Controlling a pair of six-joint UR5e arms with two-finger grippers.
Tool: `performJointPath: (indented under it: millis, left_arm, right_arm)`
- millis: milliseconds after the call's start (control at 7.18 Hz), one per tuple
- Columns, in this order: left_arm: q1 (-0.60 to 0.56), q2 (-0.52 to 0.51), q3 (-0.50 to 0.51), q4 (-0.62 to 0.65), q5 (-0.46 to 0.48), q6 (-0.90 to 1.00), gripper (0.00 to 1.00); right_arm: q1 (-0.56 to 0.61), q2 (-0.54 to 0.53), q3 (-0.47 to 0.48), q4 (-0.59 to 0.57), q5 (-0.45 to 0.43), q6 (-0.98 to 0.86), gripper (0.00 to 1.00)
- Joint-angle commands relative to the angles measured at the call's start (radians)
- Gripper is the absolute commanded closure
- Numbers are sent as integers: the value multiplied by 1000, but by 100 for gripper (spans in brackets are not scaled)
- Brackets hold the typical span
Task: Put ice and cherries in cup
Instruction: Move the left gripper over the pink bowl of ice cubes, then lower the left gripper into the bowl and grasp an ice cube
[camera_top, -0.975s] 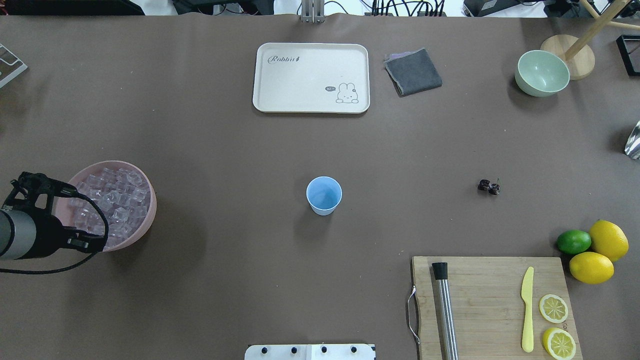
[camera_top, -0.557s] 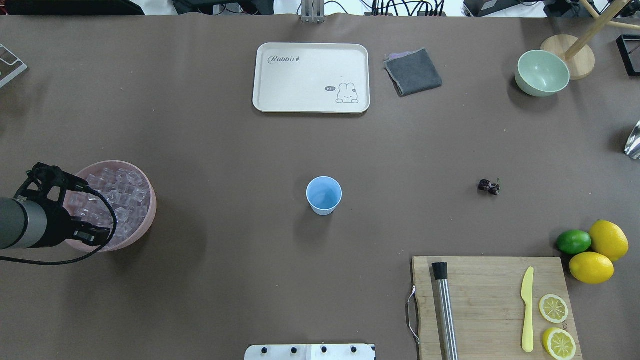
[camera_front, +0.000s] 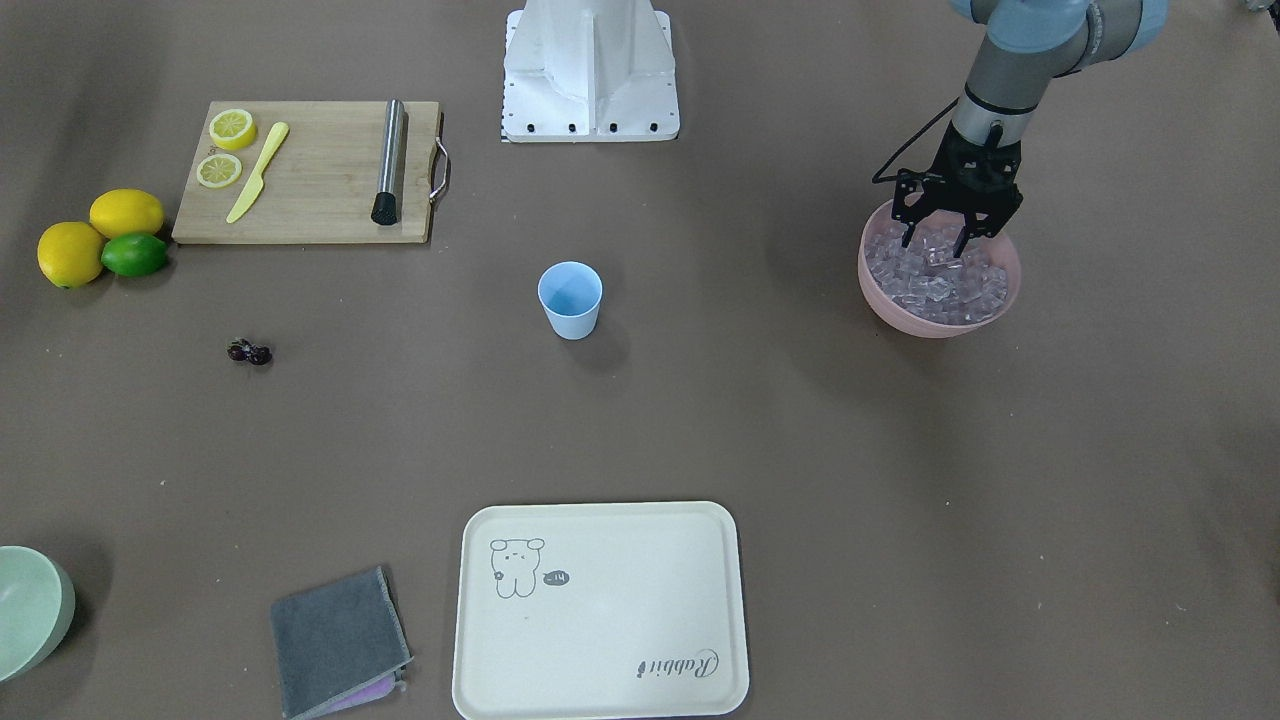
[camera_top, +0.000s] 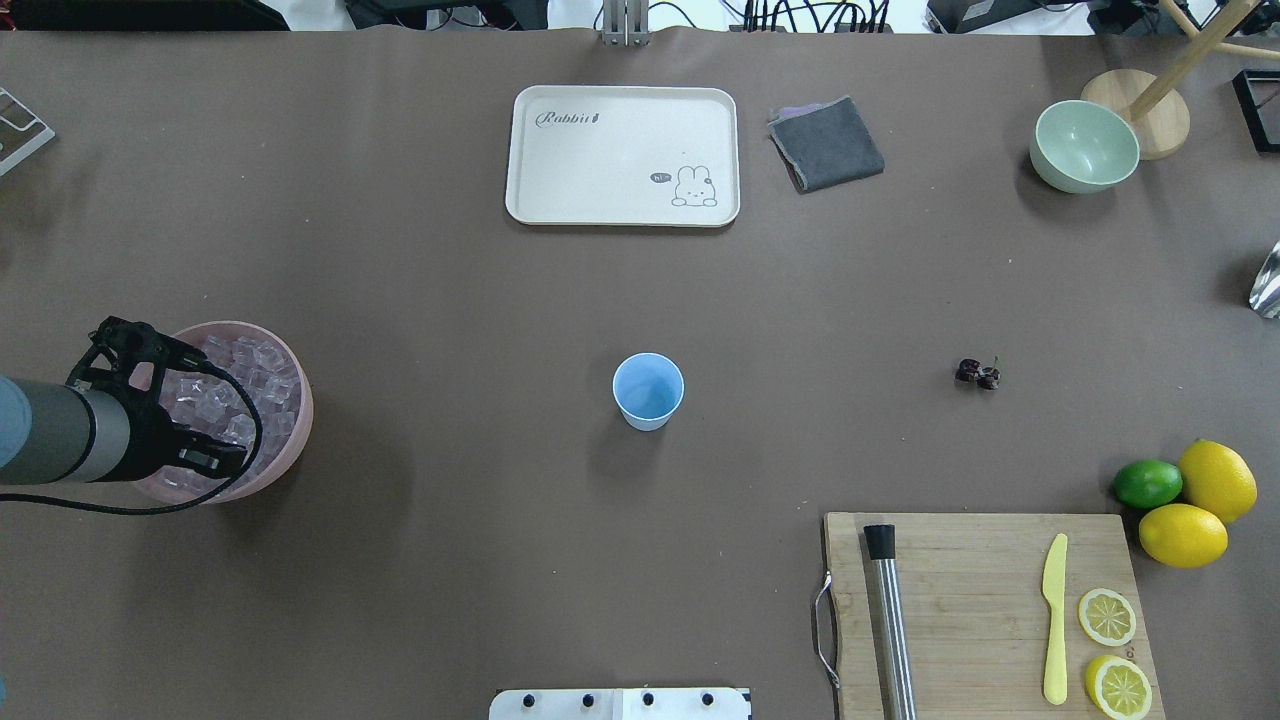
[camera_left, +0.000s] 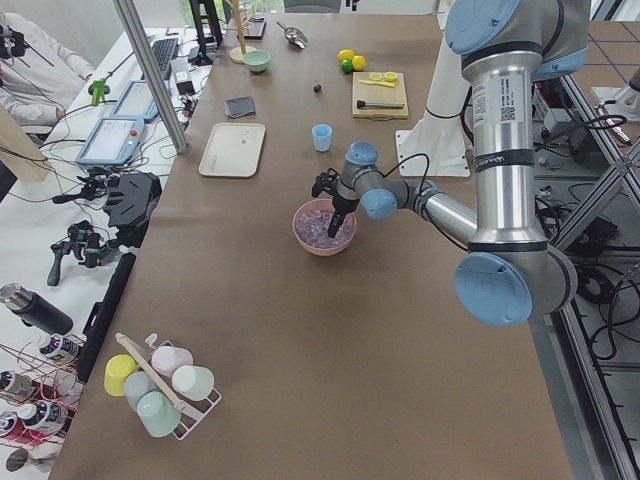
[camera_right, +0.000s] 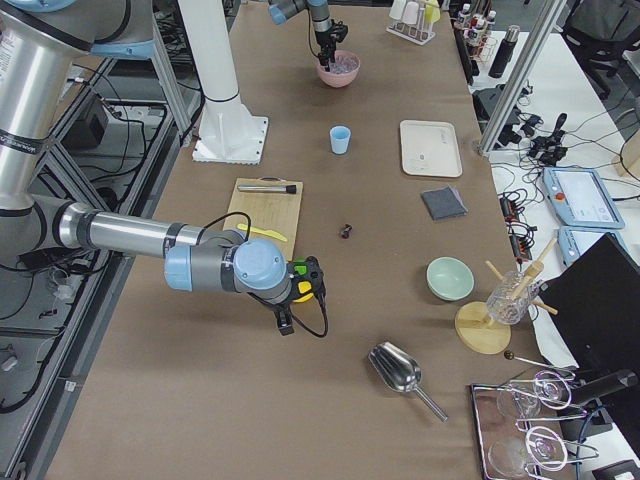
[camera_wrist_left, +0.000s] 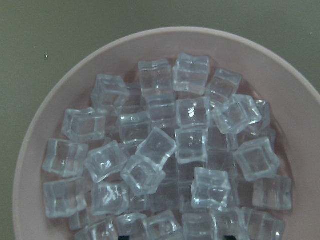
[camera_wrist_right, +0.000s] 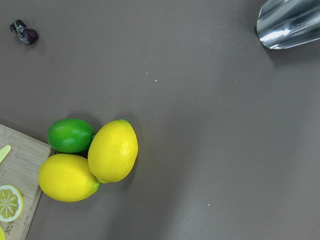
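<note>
The ice (camera_wrist_left: 165, 150) fills a wide pink bowl (camera_front: 880, 300) at the table's left in the overhead view (camera_top: 292, 440). My left gripper (camera_front: 935, 243) hangs open just above the ice heap, its fingers spread and holding nothing; in the overhead view (camera_top: 180, 400) it covers the bowl's near-left part. The light blue cup (camera_top: 648, 390) stands upright at the table's middle and looks empty. The cherries (camera_top: 978, 374) lie on the table right of the cup and show in the right wrist view (camera_wrist_right: 23, 31). My right gripper (camera_right: 285, 322) shows only in the exterior right view, near the lemons; it is open.
A cream tray (camera_top: 560, 190), grey cloth (camera_top: 826, 143) and pale green bowl (camera_top: 1084, 146) sit at the far side. A cutting board (camera_top: 960, 580) holds a metal muddler (camera_top: 890, 620), yellow knife (camera_top: 1054, 620) and lemon slices. Two lemons (camera_top: 1200, 505), a lime (camera_top: 1147, 483) and a metal scoop (camera_wrist_right: 290, 22) lie at right.
My left gripper has moved from the bowl's near-left rim farther in over the ice. Nothing else has moved.
</note>
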Motion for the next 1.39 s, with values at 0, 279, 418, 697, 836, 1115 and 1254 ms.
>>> performJointPath:
  millis: [0,279,418,697,836,1115,1254]
  left_arm:
    - [-4,36,-18,0,-1,-13,35]
    - [-1,39,-32,0,-4,-21,35]
    - [4,34,-29,0,-4,-35,36]
    - [12,33,-27,0,-4,-61,37]
    - [12,36,-22,0,-4,-61,38]
    - [12,34,-18,0,-4,-62,38]
    - [12,34,-18,0,-4,-62,38]
  right_arm:
    - [0,0,1,-1,1,0,1]
    - [0,-1,0,-1,1,0,1]
    - [0,-3,0,-1,1,0,1]
    - [0,-3,-2,-1,1,0,1]
    - [0,-3,-2,-1,1,0,1]
    - [0,-3,-2,-1,1,0,1]
    - [0,-3,-2,-1,1,-2,1]
